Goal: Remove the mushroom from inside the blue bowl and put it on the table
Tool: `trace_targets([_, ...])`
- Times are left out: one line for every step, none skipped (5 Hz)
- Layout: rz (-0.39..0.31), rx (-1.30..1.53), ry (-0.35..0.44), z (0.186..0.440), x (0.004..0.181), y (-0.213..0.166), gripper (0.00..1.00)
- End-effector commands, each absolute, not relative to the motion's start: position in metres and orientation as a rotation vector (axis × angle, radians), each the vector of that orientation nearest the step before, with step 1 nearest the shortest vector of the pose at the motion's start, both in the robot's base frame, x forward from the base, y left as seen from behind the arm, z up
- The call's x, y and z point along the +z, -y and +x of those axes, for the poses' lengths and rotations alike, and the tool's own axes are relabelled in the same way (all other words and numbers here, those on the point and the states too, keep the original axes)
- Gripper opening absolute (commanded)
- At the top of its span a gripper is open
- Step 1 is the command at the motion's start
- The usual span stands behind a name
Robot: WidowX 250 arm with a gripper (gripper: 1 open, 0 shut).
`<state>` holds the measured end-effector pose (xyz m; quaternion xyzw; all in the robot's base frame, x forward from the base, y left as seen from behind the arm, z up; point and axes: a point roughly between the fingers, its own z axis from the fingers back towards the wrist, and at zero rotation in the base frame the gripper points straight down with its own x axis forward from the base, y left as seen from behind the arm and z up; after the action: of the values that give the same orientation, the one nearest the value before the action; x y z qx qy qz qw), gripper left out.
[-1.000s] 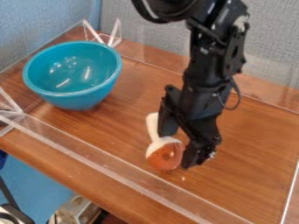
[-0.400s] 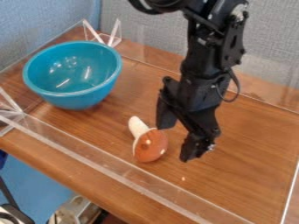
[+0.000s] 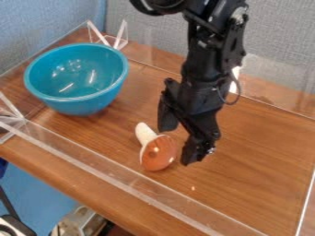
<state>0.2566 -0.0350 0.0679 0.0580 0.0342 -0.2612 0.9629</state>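
Camera view, the only one supplied, looks down across the table (image 3: 264, 138) from one corner. Low in the middle of the frame the mushroom (image 3: 153, 151) lies tipped on its side on the wood, orange-brown cap toward the viewer and cream stem pointing up and left. It sits well apart from the blue bowl (image 3: 76, 78), which stands at the upper left and appears to hold nothing (only glare shows on its inner wall).

What has just changed: a second ago the black gripper (image 3: 185, 136) stood right over the mushroom, which was partly hidden between its fingers. Since then the mushroom has come to rest a little further left and in full view, and the gripper has shifted up the frame. Now the jaws stand spread wide just right of the mushroom, holding nothing; whether a fingertip grazes the cap cannot be told.

Judged from this, the task looks unfinished: the mushroom is outside the bowl and on the table, not held.

No brand, label or legible writing shows anywhere on the bowl, the arm or the clear acrylic walls (image 3: 74, 152).
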Motion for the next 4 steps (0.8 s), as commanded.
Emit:
trace_targets([0.13, -0.523, -0.036, 0.266, 0.072, 0.03, 1.0])
trace_targets([0.135, -0.522, -0.047, 0.267, 0.066, 0.026, 1.0])
trace_targets([0.141, -0.521, -0.056, 0.269, 0.061, 0.023, 1.0])
trace_targets([0.146, -0.52, -0.062, 0.27, 0.056, 0.021, 1.0])
